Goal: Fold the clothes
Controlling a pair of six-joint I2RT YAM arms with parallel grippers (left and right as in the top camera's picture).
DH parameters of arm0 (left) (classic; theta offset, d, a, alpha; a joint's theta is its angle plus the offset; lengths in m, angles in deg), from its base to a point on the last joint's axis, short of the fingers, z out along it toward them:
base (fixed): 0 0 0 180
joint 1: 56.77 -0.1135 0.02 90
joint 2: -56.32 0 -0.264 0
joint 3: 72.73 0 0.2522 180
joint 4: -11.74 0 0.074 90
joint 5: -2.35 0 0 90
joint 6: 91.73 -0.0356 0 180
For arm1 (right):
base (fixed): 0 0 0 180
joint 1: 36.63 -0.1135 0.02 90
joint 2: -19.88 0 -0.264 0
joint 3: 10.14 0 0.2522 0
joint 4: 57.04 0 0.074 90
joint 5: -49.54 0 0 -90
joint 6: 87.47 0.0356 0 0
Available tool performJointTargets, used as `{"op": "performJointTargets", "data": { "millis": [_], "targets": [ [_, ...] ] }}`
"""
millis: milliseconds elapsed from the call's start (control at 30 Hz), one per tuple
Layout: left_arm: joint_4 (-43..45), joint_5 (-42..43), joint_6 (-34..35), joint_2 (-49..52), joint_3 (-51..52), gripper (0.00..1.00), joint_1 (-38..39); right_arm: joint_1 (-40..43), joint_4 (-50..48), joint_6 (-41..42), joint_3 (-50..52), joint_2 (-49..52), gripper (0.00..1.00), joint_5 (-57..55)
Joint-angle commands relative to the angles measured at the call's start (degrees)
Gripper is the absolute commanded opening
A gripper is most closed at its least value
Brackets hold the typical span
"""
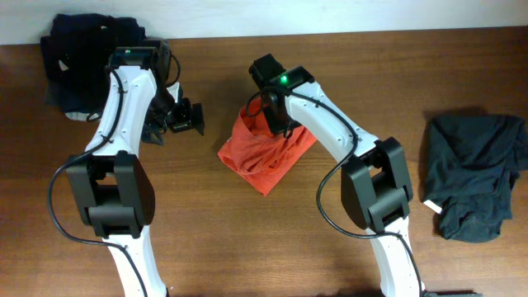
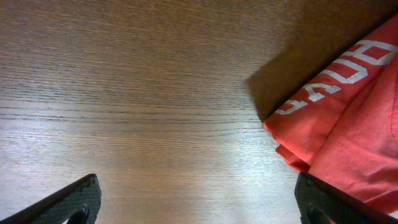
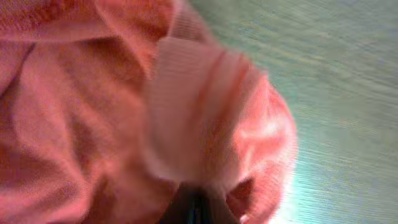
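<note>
Dark clothes pile (image 1: 70, 54) at wood table's (image 1: 247, 247) top-left corner, crumpled charcoal garment (image 1: 474, 173) far right.

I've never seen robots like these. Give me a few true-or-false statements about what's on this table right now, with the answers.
1. The red-orange T-shirt lies bunched up, not neatly folded. True.
2. The left gripper grips the T-shirt. False: it is open over the bare table, beside the shirt.
3. The right gripper is shut on the T-shirt's fabric. True.
4. The dark garment lies on the T-shirt. False: it lies apart, at the table's right end.
</note>
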Motion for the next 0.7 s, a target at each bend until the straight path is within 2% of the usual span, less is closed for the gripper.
{"op": "performJointTargets", "data": {
  "millis": [0, 200, 300, 467, 667],
  "targets": [
    [0.13, -0.68, 0.33, 0.35, 0.26, 0.99, -0.09, 0.0, 2.34, 1.42, -4.35, 0.13, 0.04, -5.9],
    [0.11, -0.68, 0.33, 0.35, 0.26, 0.99, -0.09, 0.11, 8.04, 4.15, -6.93, 0.13, 0.05, -9.18],
    [0.09, -0.68, 0.33, 0.35, 0.26, 0.99, -0.09, 0.52, 11.65, 6.54, -6.91, 0.15, 0.18, -8.92],
    [0.09, -0.68, 0.33, 0.35, 0.26, 0.99, -0.09, 0.87, 16.06, 7.13, -6.91, 0.15, 0.33, -6.38],
    [-0.28, -0.39, 0.26, 0.35, 0.26, 0.99, 0.04, 0.98, 18.67, 8.63, -6.93, 0.13, 0.38, -4.31]
  ]
}}
